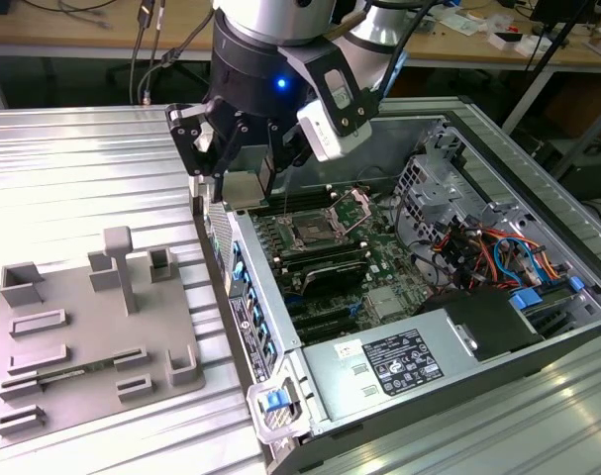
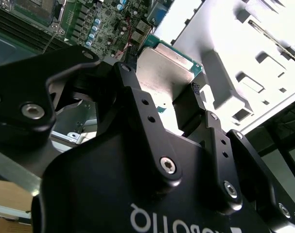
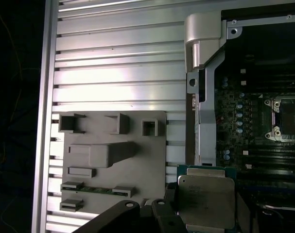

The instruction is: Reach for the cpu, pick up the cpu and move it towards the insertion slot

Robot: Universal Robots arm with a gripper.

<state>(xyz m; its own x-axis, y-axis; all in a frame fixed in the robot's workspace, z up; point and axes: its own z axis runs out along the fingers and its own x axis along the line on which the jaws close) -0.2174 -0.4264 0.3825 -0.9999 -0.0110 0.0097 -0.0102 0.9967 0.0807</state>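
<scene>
1. In both wrist views the gripper (image 2: 179, 104) has its jaws closed on the cpu (image 3: 205, 194), pinching its edges.
2. In the exterior view the cpu (image 1: 243, 190) hangs above the computer case's (image 1: 538, 168) near wall.
3. Beyond that wall, the insertion slot (image 1: 312, 234) lies open on the motherboard (image 1: 379, 259).
4. The first wrist view shows the grey tray (image 3: 113, 160) on the bench (image 3: 118, 73) beside the case.

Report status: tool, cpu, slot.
Tool shut on the cpu, carried above the case edge. Insertion slot open, empty, on the exterior view's right of the tool. Nothing seen between them.
</scene>
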